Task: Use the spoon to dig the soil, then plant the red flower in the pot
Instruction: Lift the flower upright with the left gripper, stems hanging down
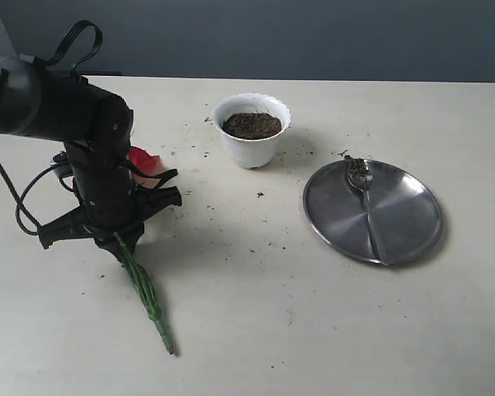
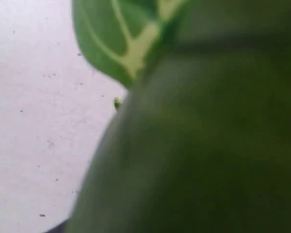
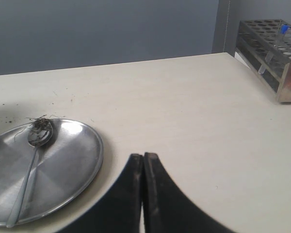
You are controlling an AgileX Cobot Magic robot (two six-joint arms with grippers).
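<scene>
The left pincer sits low over the red flower lying on the worktop, stems poking out beneath it; whether it grips them I can't make out. Its camera gives green leaves, partly blurred, and some of the worktop. The right pincer is pressed together, empty; only its camera catches a metal tube rack. The spoon lies on the steel plate, and soil fills the pot nearby.
</scene>
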